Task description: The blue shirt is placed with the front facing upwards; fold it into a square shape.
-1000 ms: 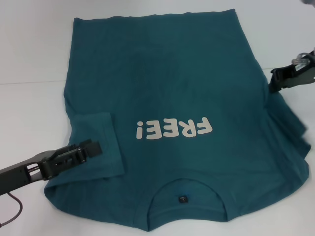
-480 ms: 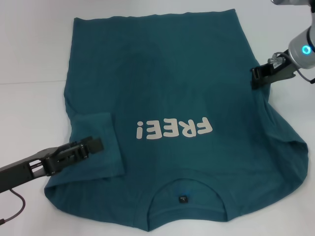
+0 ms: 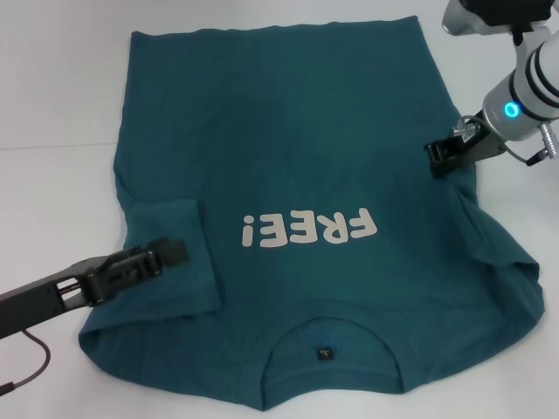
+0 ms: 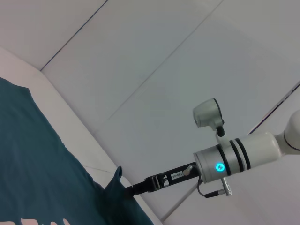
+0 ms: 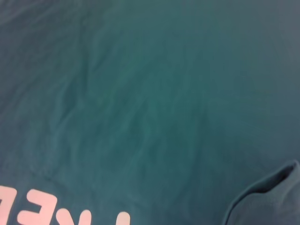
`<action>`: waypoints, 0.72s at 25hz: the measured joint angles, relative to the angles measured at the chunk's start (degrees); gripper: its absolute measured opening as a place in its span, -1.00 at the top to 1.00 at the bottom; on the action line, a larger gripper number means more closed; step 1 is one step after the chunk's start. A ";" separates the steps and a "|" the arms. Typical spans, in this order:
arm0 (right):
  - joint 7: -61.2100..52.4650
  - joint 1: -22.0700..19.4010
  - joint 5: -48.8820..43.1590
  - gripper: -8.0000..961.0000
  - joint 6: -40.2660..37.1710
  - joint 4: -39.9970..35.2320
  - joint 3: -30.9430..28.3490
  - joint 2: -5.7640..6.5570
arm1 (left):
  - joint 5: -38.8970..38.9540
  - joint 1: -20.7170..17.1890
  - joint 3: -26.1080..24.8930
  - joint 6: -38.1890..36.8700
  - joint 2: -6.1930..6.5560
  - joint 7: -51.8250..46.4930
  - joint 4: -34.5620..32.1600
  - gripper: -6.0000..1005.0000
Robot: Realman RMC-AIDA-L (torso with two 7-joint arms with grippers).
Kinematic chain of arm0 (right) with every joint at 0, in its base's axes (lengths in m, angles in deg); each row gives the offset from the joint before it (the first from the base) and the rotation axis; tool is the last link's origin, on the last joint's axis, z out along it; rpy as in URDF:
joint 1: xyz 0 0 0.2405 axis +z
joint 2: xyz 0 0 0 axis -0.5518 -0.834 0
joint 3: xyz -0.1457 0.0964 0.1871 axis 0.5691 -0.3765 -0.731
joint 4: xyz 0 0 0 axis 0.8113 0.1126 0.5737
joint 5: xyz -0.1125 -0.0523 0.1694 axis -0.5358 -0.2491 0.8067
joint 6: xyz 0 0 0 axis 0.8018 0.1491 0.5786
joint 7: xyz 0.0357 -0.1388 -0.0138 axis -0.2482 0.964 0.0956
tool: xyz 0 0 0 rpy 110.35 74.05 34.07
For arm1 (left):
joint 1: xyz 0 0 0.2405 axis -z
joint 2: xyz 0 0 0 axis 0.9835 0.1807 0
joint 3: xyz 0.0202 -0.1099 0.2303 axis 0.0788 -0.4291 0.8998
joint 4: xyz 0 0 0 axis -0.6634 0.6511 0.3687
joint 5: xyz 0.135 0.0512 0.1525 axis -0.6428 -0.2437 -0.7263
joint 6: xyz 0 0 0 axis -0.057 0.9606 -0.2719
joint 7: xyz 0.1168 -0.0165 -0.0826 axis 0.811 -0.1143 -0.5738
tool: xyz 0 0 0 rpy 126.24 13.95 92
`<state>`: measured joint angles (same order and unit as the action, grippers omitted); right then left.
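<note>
The blue shirt point(image 3: 297, 209) is lying front up on the white bench point(image 3: 52, 105), collar point(image 3: 325, 353) at the near edge, hem at the far edge, "FREE!" lettering point(image 3: 310, 229) reading upside down in the head view. The left sleeve point(image 3: 170, 257) is lying folded inward over the body, its edge making a rectangular flap left of the lettering. The left gripper point(image 3: 166, 253) is sitting well up over that flap at the near left, arm reaching in from the left edge of the view; I cannot tell whether it is apart or together. The right gripper point(image 3: 437, 158) is sitting at the shirt's right edge, roughly mid-length, with the right arm point(image 3: 524, 96) coming in from the far right and showing a blue indicator light. It is clamped on the end of the blue shirt's right sleeve: the left wrist view shows a small peak of fabric point(image 4: 115, 180) being lifted at the tip of the gripper point(image 4: 125, 190). Near of that grip point the right side of the shirt is bunching into creases and flaring out toward the near right. The right wrist view is showing only teal cloth point(image 5: 140, 103), part of the lettering point(image 5: 61, 213) and a raised fold point(image 5: 267, 197) at one corner.
</note>
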<state>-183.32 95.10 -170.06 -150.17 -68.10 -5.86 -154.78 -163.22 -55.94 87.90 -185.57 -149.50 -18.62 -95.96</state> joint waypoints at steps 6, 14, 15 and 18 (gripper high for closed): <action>-3.35 0.08 -0.09 0.96 1.37 1.35 5.52 -0.08 | 0.00 0.69 0.09 0.34 -0.17 0.00 0.00 -0.38; -4.61 -0.11 -0.09 0.96 4.25 3.18 7.36 -0.41 | 0.00 1.16 0.21 1.17 -0.20 0.00 1.29 -0.38; -4.80 -0.04 -0.09 0.96 4.68 3.76 7.50 -0.49 | 0.00 1.24 0.20 1.30 -0.21 0.00 1.29 -0.38; -5.74 0.00 -0.08 0.96 5.89 5.15 8.43 -0.67 | 0.00 1.93 0.22 1.76 -0.21 0.00 1.62 -0.38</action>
<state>-189.06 95.10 -170.14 -144.28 -62.96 2.56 -155.45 -163.22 -54.00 88.12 -183.81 -149.71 -18.62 -94.34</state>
